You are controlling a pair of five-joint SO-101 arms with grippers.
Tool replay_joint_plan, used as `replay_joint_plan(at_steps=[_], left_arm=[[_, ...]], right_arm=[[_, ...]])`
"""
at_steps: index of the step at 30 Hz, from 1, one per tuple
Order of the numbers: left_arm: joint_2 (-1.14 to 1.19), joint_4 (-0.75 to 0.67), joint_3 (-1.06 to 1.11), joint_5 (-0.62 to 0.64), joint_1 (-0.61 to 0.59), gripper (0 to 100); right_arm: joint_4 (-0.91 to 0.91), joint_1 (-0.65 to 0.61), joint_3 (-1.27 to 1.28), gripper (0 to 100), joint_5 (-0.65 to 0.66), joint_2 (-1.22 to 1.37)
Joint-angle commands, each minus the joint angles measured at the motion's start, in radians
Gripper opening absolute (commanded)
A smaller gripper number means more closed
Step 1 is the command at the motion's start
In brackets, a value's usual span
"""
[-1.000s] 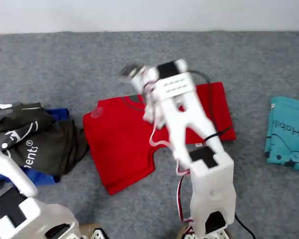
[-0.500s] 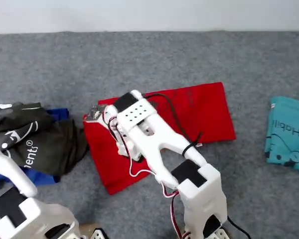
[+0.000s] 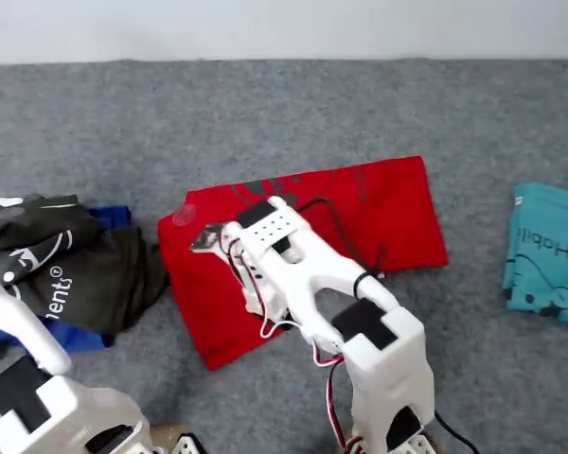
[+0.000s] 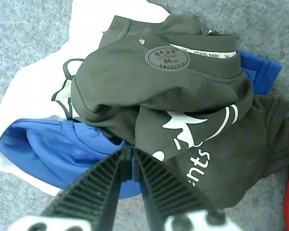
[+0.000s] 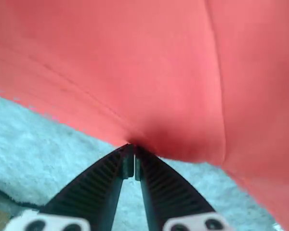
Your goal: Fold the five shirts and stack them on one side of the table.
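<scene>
The right gripper (image 3: 206, 238) has moved from over the middle of the red shirt (image 3: 379, 213) to its near edge. Its fingers are now closed and empty at the edge of the red cloth, just above the grey desk (image 3: 265, 113). The shirt's outline looks much as before, spread in the middle of the desk, so the fold has probably not yet begun. The left gripper (image 4: 132, 166) hovers with its fingers pressed together and apparently empty over the heap of a dark shirt (image 4: 183, 96), a blue shirt (image 4: 53, 149) and a white shirt (image 4: 33, 86). A folded teal shirt (image 3: 547, 253) lies well apart on the right.
</scene>
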Motion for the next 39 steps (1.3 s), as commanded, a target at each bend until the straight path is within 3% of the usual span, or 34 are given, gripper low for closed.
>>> replay_joint_plan(at_steps=[1, 11, 19, 26, 35, 39], left_arm=[[-0.055, 0.020, -0.007, 0.006, -0.005, 1], [-0.055, 0.020, -0.007, 0.008, -0.005, 1], [-0.057, 0.020, -0.007, 0.008, -0.005, 1], [-0.199, 0.017, 0.041, 0.002, -0.003, 1], [-0.344, 0.017, 0.222, 0.000, -0.026, 1], [-0.394, -0.003, 0.274, 0.000, -0.051, 1]], right_arm=[[0.004, 0.015, 0.025, 0.9, 0.032, -0.136], [-0.070, -0.093, 0.026, 0.9, 0.026, -0.271], [-0.231, -0.091, 0.029, 0.9, 0.025, -0.133], [-0.128, -0.062, 0.028, 0.9, 0.025, -0.039], [-0.079, -0.081, 0.031, 1.7, 0.032, -0.251], [-0.031, -0.120, 0.029, 11.9, 0.034, -0.262]])
